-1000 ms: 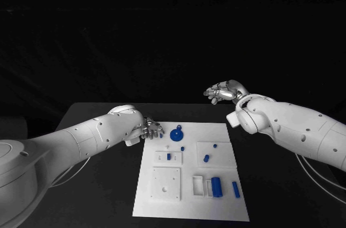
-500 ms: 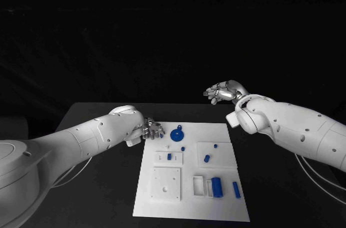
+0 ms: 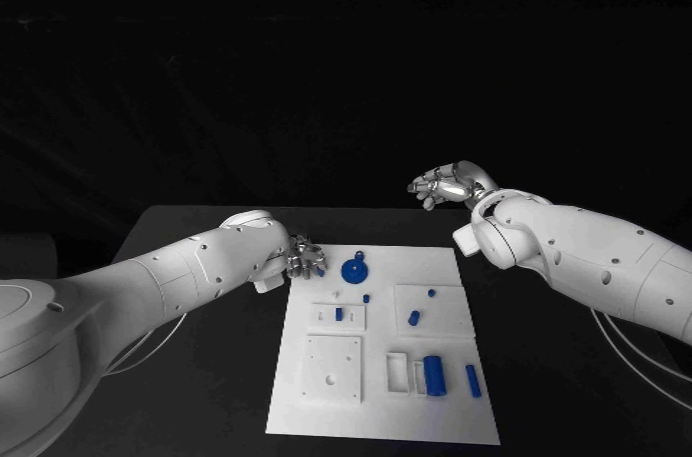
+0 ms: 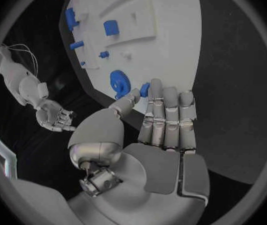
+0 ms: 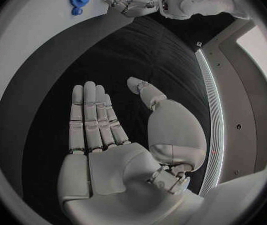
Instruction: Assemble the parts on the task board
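Assembly looks to be at an early stage. Left hand (image 3: 300, 258) sits at the far left corner of the white board (image 3: 447, 422); in the left wrist view it pinches a small blue peg (image 4: 145, 89) between thumb and a finger, the other fingers (image 4: 169, 116) straight and pressed side by side. The peg is just beside the blue gear (image 3: 353, 271), which lies flat near the board's far edge.

Right hand (image 3: 444, 186) is raised well apart from the board, beyond its far right corner, palm flat, fingers extended, holding nothing.

Remaining on the board: a short blue piece (image 3: 339, 315) standing in the small left plate, another (image 3: 413, 317) on the right plate, and a blue block (image 3: 431, 372) and blue bar (image 3: 472, 379) near the near right, beside a tray. The square plate with a hole (image 3: 332, 369) looks unfilled.

Judgement: peg in hand but not yet placed; most parts probably still loose, so the bulk of the work is left.
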Available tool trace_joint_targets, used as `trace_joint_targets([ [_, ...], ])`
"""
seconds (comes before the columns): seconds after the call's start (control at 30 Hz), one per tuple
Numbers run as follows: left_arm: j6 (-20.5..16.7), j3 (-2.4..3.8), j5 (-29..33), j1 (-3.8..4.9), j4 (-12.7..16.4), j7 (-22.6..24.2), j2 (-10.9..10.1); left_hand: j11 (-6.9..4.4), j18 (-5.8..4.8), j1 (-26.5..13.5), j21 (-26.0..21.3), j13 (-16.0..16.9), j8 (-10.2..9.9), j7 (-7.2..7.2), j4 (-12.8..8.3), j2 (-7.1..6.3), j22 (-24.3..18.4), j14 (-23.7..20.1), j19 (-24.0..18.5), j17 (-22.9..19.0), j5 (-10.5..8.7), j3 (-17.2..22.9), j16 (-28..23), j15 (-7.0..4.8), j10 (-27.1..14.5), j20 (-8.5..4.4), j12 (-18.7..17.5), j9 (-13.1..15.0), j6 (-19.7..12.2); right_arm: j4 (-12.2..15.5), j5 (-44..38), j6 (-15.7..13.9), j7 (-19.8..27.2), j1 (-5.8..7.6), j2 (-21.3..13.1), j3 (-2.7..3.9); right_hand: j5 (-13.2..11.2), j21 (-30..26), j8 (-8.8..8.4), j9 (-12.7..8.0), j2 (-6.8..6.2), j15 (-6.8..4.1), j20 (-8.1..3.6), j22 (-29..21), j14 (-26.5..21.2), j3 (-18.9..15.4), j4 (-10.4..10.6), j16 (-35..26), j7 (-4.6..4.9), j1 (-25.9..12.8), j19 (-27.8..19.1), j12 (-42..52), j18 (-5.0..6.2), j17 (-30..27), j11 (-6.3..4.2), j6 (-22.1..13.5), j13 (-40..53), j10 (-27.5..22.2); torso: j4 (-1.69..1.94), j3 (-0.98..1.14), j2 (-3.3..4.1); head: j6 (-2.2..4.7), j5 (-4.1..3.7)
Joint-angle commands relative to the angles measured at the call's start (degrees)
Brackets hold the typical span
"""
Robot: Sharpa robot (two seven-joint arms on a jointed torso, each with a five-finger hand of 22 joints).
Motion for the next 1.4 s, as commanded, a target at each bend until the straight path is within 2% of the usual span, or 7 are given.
trace_joint_targets([
  [0.03, 1.0, -0.16, 0.3, -0.32, 0.1, 0.0, 0.1, -0.12, -0.50, 0.9, -0.3, 0.1, 0.4, 0.22, -0.5, 0.64, 0.1, 0.2, 0.4, 0.1, 0.28, 0.0, 0.2, -0.27, 0.4, -4.75, -0.4, 0.2, 0.1, 0.0, -0.1, 0.9, 0.3, -0.02, 0.1, 0.02, 0.1, -0.3, 0.37, -0.1, 0.45, -0.03, 0.08, 0.1, -0.4, 0.3, 0.0, 0.0, 1.21, -0.1, -0.4, 0.2, 0.89, -0.1, 0.10, -0.3, -0.1, -0.4, 0.04, -0.01, -0.02, -0.05, -0.03],
  [0.23, -0.1, -0.16, 0.3, -0.32, 0.1, -0.2, 0.1, -0.56, -0.55, 1.6, -0.2, 0.3, 1.5, -0.31, -1.0, 1.23, 0.4, 0.9, 1.1, 0.3, 0.71, 0.0, 0.6, -0.50, 1.4, -4.89, -0.3, 0.1, 1.7, -0.1, -0.1, 0.9, 0.3, -0.02, 0.1, 0.02, 0.1, -0.3, 0.37, -0.1, 0.44, -0.03, 0.09, 0.1, -0.4, 0.3, 0.0, 0.0, 1.21, -0.1, -0.4, 0.2, 0.89, -0.1, 0.11, -0.3, -0.1, -0.4, 0.01, -0.01, -0.02, -0.10, -0.01],
  [0.43, -1.8, -0.15, 0.3, -0.32, 0.5, -0.6, -0.2, -1.52, -0.32, 1.8, 0.7, 0.8, 2.9, -1.26, -1.2, 0.56, 1.1, 2.7, 2.9, 1.1, 5.16, -0.3, 2.2, -1.56, 4.0, -5.68, 0.3, -0.4, 3.9, -0.2, -0.1, 1.0, 0.3, -0.03, 0.1, 0.02, 0.1, -0.3, 0.38, -0.1, 0.43, -0.02, 0.10, 0.1, -0.4, 0.3, 0.0, 0.0, 1.22, -0.1, -0.4, 0.2, 0.89, -0.1, 0.11, -0.3, -0.1, -0.4, -0.01, 0.01, -0.01, -0.13, -0.02],
  [0.7, -2.7, -0.14, 2.2, -0.31, 1.8, -1.3, -1.1, -1.99, -0.32, 1.5, 1.1, 1.1, 3.7, -1.75, -1.3, 0.34, 1.6, 3.4, 3.3, 1.5, 6.57, -0.5, 2.9, -1.95, 5.2, -6.05, 0.6, -0.7, 5.1, -0.1, -0.1, 1.0, 0.3, -0.03, 0.0, 0.02, 0.1, -0.3, 0.38, -0.1, 0.43, -0.02, 0.10, 0.1, -0.4, 0.3, 0.0, 0.1, 1.22, -0.1, -0.4, 0.3, 0.89, -0.1, 0.11, -0.3, -0.2, -0.4, 0.04, 0.06, -0.04, -0.12, 0.12],
  [1.07, -9.6, -0.11, 1.4, -0.22, 11.7, -1.2, -7.0, -3.65, 0.15, 1.1, 2.9, 2.5, 5.9, -3.40, -1.3, -1.93, 3.0, 6.9, 6.4, 2.7, 13.08, -0.8, 4.8, -3.68, 9.4, -7.45, 1.9, -1.3, 8.9, -0.1, -0.1, 1.1, 0.2, -0.04, -0.8, 0.01, 0.1, -0.4, 0.39, -0.1, 0.42, -0.02, 0.11, 0.1, -0.4, 0.3, 0.0, 0.1, 1.23, -0.2, -0.4, 0.3, 0.89, -0.1, 0.12, -0.3, -0.2, -0.5, 0.11, 0.02, -0.07, -0.16, 0.20],
  [1.17, -11.4, -0.11, 0.6, -0.21, 14.7, -1.3, -8.8, -4.45, 0.55, 1.0, 4.0, 3.0, 7.1, -4.38, -1.1, -3.24, 3.3, 9.2, 8.4, 3.3, 16.19, -0.9, 5.7, -4.37, 12.2, -8.12, 2.3, -0.6, 11.5, 0.0, 0.0, 1.1, 0.2, -0.07, -0.9, 0.01, 0.1, -0.4, 0.39, -0.1, 0.41, -0.02, 0.12, 0.1, -0.4, 0.2, 0.0, 0.1, 1.23, -0.2, -0.4, 0.3, 0.89, -0.1, 0.12, -0.3, -0.2, -0.5, 0.14, -0.01, -0.07, -0.16, 0.23],
  [1.4, -15.0, -0.16, -3.7, -0.20, 20.3, -1.3, -11.6, -5.66, 1.06, 1.3, 6.1, 5.2, 8.1, -5.46, -1.2, -4.38, 3.7, 11.3, 10.6, 5.1, 19.76, -1.0, 7.6, -6.09, 13.9, -9.17, 4.4, 1.7, 13.4, 0.4, 0.0, 1.0, 0.2, -0.15, -1.2, 0.00, 0.1, -0.4, 0.39, -0.1, 0.40, -0.01, 0.12, 0.1, -0.4, 0.2, 0.1, 0.1, 1.23, -0.2, -0.4, 0.3, 0.89, -0.1, 0.12, -0.3, -0.2, -0.5, 0.18, -0.03, -0.07, -0.14, 0.41],
])
